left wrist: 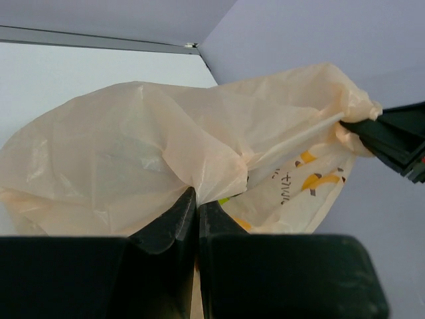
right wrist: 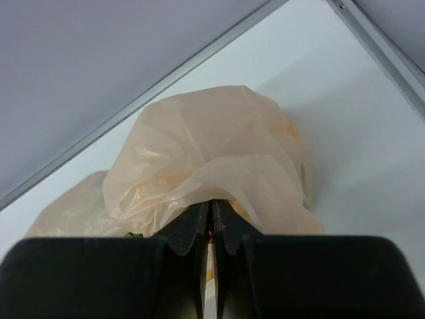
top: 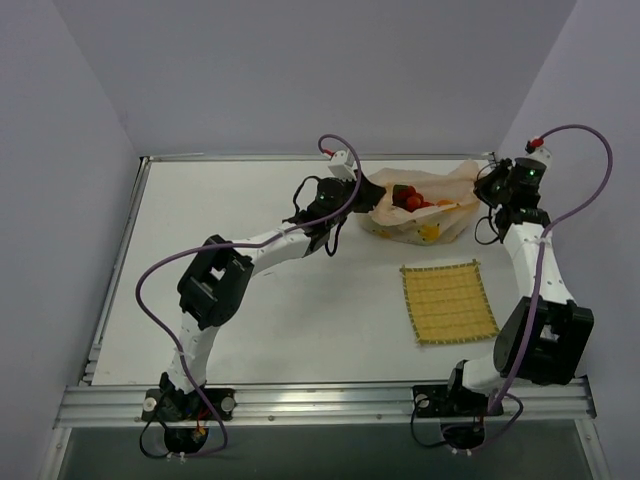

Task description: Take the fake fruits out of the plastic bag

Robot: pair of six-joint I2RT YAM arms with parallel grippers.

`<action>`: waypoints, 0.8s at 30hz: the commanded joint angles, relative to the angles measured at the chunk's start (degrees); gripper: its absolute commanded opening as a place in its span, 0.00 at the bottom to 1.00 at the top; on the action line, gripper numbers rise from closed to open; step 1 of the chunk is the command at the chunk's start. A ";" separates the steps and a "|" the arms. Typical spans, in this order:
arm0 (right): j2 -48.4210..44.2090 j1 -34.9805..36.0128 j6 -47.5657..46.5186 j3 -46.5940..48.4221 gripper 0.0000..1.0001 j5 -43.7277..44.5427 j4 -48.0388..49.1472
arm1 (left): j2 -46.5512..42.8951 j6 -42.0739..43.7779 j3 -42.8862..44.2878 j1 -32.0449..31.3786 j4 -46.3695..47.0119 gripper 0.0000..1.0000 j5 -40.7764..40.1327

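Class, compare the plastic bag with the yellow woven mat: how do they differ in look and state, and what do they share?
The plastic bag is crumpled, translucent peach; the mat is flat, square, woven yellow. The bag is pinched by the left gripper and right gripper, jaws shut on it; the mat lies untouched. The bag holds red fruits; the mat carries none. Both sit on the white table.

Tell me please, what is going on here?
The left tool and the right tool are each shut on the film of the plastic bag, on opposite sides of it. The fake fruits show inside its open mouth. None lies out on the table yet.
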 commanded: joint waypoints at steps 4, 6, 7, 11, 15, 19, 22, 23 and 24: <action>13.24 -0.39 1.66 6.87 0.00 -3.04 8.63 | -0.41 0.81 0.35 -0.16 2.47 0.02 0.05; 16.42 -0.48 3.77 8.27 0.00 -5.70 11.70 | 0.20 0.90 0.26 -0.17 2.30 0.02 -0.04; 19.22 -0.48 4.65 8.81 0.00 -6.15 12.67 | 0.38 0.90 0.35 -0.17 2.21 0.02 -0.12; 24.35 -0.48 5.45 12.59 0.00 -4.49 11.71 | 1.87 1.25 1.32 -0.17 1.33 0.02 -0.30; 22.25 -0.56 4.57 11.81 0.25 -2.37 8.72 | 3.63 1.51 2.89 -0.08 0.45 0.02 -0.39; 11.21 -0.65 4.48 6.01 0.82 -1.23 7.93 | 4.16 2.22 3.86 0.10 -0.60 0.02 -0.74; 4.08 -1.17 4.31 2.22 0.93 -0.26 6.89 | 3.90 2.39 4.48 0.19 -1.13 0.02 -1.09; 2.57 -1.18 4.05 1.87 0.93 -0.78 6.35 | 3.81 2.39 4.66 0.19 -1.39 0.02 -1.18; 0.99 -1.18 3.70 1.26 0.92 -1.14 5.65 | 3.72 2.48 4.75 0.19 -1.39 0.02 -1.18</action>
